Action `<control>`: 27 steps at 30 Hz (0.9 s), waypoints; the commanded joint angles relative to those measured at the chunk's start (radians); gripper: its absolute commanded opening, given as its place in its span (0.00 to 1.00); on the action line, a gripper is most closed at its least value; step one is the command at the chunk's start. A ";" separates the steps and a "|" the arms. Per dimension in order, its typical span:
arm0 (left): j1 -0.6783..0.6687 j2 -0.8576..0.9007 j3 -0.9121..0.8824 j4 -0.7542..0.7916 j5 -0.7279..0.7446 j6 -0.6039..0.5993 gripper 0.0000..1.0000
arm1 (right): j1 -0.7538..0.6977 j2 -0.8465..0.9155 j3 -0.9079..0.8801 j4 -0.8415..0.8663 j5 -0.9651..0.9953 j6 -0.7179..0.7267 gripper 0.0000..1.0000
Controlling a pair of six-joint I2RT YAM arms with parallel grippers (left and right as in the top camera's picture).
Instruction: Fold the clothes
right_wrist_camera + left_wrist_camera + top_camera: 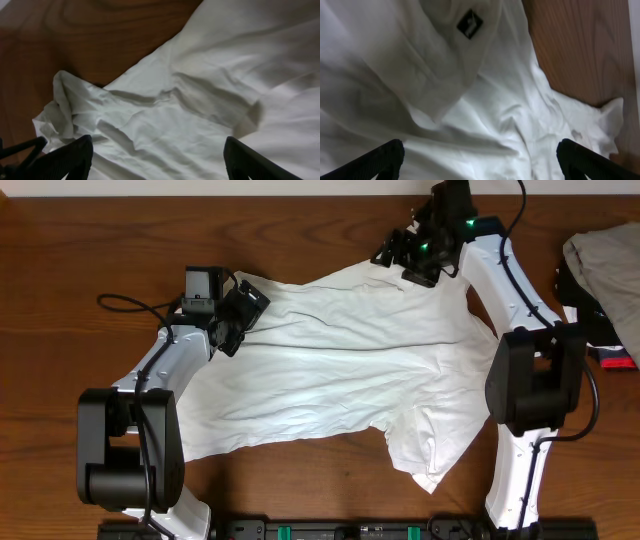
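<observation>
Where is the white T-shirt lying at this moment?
Overhead view: the T-shirt lies spread across the table, the left gripper at its left edge, the right gripper at its far right corner.

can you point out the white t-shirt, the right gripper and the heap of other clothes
white T-shirt (pixel 330 370), overhead view, middle of its spread-out body
right gripper (pixel 402 262), overhead view, midway between its fingertips, at the shirt's far edge
heap of garments (pixel 605 265), overhead view, on the beige-grey top piece

Bright, even light; soft wrist views.
White T-shirt (pixel 340 370) glares near washout overhead; wrist views of it blur, folds shadowed grey.
</observation>
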 commanded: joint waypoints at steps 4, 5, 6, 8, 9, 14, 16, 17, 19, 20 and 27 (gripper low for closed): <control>0.005 0.014 0.016 0.013 -0.048 -0.035 0.98 | 0.024 0.051 0.007 -0.003 0.031 0.068 0.83; 0.005 0.014 0.016 0.013 -0.050 -0.035 0.98 | 0.024 0.055 0.007 -0.006 0.038 0.077 0.83; 0.005 0.014 0.016 0.013 -0.055 -0.038 0.97 | 0.024 0.064 0.007 -0.010 0.048 0.088 0.84; 0.005 0.014 0.016 0.013 -0.060 -0.045 0.96 | 0.024 0.070 0.007 -0.017 0.051 0.090 0.84; 0.005 0.014 0.016 0.013 -0.060 -0.047 0.95 | 0.024 0.072 0.007 -0.021 0.052 0.090 0.84; 0.005 0.041 0.016 0.013 -0.059 -0.081 0.92 | 0.024 0.072 0.007 -0.033 0.051 0.089 0.85; 0.005 0.068 0.016 0.023 -0.059 -0.090 0.93 | 0.024 0.072 0.007 -0.047 0.052 0.088 0.86; 0.005 0.082 0.016 0.033 -0.059 -0.090 0.93 | 0.024 0.072 0.007 -0.052 0.051 0.080 0.86; 0.008 0.106 0.016 0.049 -0.050 -0.090 0.93 | 0.024 0.072 0.007 -0.062 0.051 0.053 0.86; 0.010 0.115 0.016 0.067 -0.035 -0.076 0.92 | 0.024 0.072 0.007 -0.068 0.051 0.042 0.86; 0.010 0.128 0.016 0.117 -0.009 -0.072 0.93 | 0.024 0.072 0.007 -0.104 0.060 -0.001 0.86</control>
